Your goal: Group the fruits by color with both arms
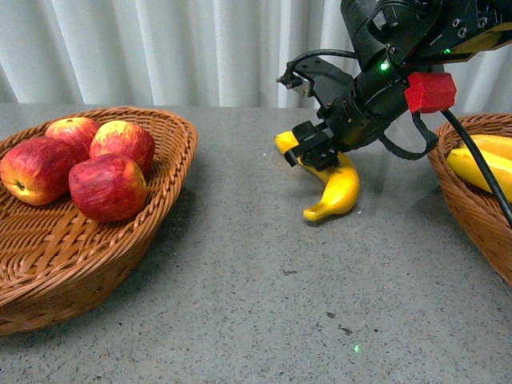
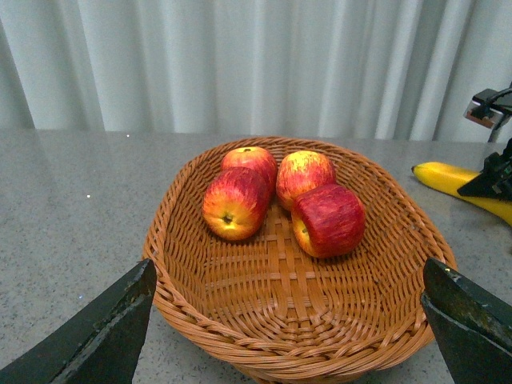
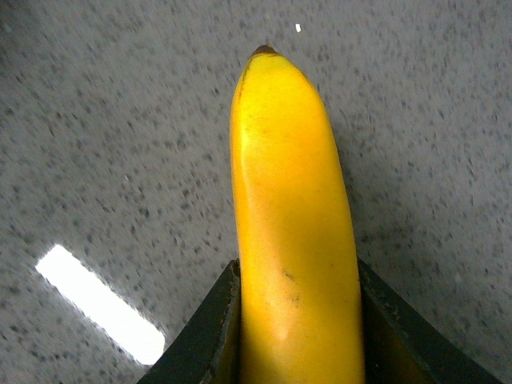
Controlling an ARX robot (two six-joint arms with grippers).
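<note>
Several red apples (image 1: pixel 108 186) lie together in a wicker basket (image 1: pixel 120 264) on the left. In the middle of the grey table my right gripper (image 1: pixel 314 148) is shut on a yellow banana (image 1: pixel 340 188), gripping near its far end; the banana lies on the table. The right wrist view shows the banana (image 3: pixel 292 216) pinched between both black fingers (image 3: pixel 204 336). My left gripper (image 2: pixel 288 328) is open and holds nothing, its fingers (image 2: pixel 104 336) spread wide on the near side of the apple basket (image 2: pixel 240 340). The left arm does not show in the front view.
A second wicker basket (image 1: pixel 472 200) at the right edge holds yellow bananas (image 1: pixel 480 164). A black cable hangs from the right arm across that basket's rim. White curtains close off the back of the table (image 1: pixel 264 304).
</note>
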